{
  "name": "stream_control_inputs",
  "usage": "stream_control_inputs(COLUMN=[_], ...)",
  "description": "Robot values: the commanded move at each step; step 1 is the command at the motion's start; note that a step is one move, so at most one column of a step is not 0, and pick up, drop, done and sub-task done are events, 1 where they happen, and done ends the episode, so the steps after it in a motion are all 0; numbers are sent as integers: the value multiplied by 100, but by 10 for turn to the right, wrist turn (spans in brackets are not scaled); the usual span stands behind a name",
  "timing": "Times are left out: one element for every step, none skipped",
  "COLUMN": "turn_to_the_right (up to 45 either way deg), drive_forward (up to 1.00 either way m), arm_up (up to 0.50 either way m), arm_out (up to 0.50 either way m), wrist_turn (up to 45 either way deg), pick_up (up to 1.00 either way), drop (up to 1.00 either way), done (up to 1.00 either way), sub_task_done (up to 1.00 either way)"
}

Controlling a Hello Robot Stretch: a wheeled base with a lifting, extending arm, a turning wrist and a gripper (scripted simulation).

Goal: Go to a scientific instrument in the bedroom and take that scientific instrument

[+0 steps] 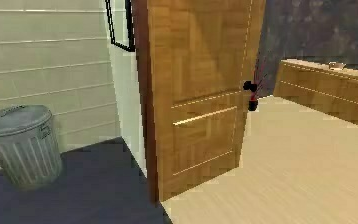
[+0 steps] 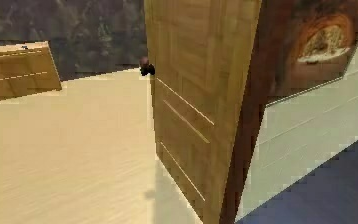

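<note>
In the forward view you see a grey bin (image 1: 25, 145) on the dark blue floor (image 1: 87, 195), close to the pale wall (image 1: 47, 60); its lid (image 1: 17, 120) is on, so what is inside is hidden; a big wooden door (image 1: 197, 80) stands near it, with a dark knob (image 1: 251, 92) at its edge; a dark-framed picture (image 1: 120, 25) is cut off at the top; past the door, a low wooden piece (image 1: 327, 85) sits on the light floor (image 1: 287, 160), cut off at the right edge.

In the arm side view the door (image 2: 202, 90) and its knob (image 2: 146, 67) show again; the low wooden piece (image 2: 22, 70) is at the left edge; a picture (image 2: 322, 45) with an orange round shape hangs on the pale wall (image 2: 317, 130), partly behind the door.

You cannot tell how the gripper's fingers stand; you cannot tell where the scientific instrument is.
</note>
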Motion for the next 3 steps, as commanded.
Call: stream_control_inputs(turn_to_the_right=[450, 180, 0], drive_forward=[0, 0, 100], arm_up=[0, 0, 0], arm_out=[0, 0, 0], wrist_turn=[0, 0, 0], pick_up=[0, 0, 0], drop=[0, 0, 0], done=[0, 0, 0], sub_task_done=[0, 0, 0])
